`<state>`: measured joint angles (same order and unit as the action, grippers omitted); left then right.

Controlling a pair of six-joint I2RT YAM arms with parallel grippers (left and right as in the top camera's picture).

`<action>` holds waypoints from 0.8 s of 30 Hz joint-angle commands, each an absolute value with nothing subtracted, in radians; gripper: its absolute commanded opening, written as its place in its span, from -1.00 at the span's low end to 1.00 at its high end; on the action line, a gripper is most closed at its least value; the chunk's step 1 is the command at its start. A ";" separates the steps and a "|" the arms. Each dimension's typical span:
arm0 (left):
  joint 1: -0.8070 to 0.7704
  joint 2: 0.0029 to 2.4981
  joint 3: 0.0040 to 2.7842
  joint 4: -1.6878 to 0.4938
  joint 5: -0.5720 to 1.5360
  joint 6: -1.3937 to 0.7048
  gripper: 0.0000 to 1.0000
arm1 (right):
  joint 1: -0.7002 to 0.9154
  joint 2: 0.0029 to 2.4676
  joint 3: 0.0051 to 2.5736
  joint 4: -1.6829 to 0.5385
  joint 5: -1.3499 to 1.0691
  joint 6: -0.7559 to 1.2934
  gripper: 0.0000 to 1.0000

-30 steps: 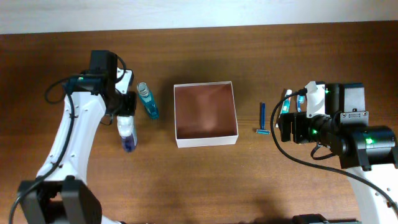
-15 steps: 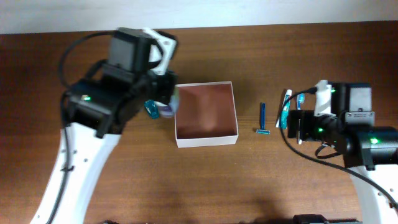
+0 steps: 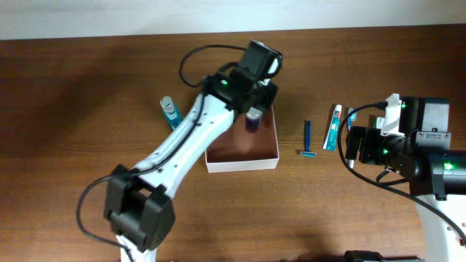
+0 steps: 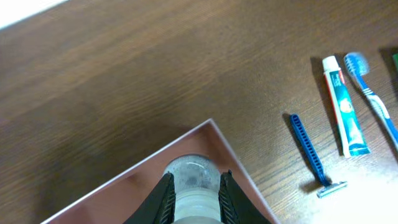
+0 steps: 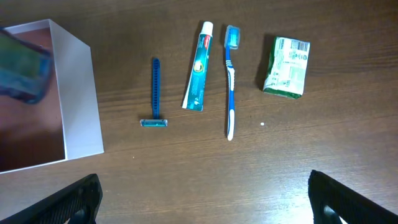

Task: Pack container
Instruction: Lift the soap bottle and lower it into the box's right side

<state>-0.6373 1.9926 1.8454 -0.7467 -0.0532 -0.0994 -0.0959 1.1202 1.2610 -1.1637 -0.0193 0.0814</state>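
Note:
The container (image 3: 242,164) is a square white-walled box with a reddish-brown inside, at the table's middle. My left gripper (image 3: 253,116) is shut on a small clear bottle (image 3: 253,122) with a dark blue end and holds it over the box's far right corner. In the left wrist view the fingers (image 4: 194,185) clamp the bottle (image 4: 194,174) just inside the box rim (image 4: 149,155). My right gripper (image 5: 204,193) is open and empty above bare table, right of the box wall (image 5: 78,99). In the overhead view the right gripper (image 3: 351,149) is near the toiletries.
A teal bottle (image 3: 170,112) lies left of the box. Right of it lie a blue razor (image 3: 306,138), a toothpaste tube (image 3: 333,127) and a blue toothbrush (image 5: 230,81). A green packet (image 5: 286,67) lies furthest right.
My left arm lifted the small bottle from the table's left side and carried it right to over the box's far right corner. The right arm drifted slightly right.

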 commanded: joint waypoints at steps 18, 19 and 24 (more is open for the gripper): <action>-0.654 2.081 1.864 -0.752 -0.075 -0.112 0.20 | -0.101 1.107 1.283 -1.164 -0.014 0.094 0.97; -0.654 2.076 1.869 -0.754 -0.076 -0.112 0.37 | -0.101 1.107 1.283 -1.164 -0.014 0.094 0.97; -0.653 1.982 1.947 -0.761 -0.098 -0.006 0.87 | -0.101 1.107 1.283 -1.168 -0.014 0.094 0.97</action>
<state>-0.6487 2.0911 1.8709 -0.7574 -0.0643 -0.0814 -0.0959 1.1202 1.2610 -1.1667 -0.0189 0.0826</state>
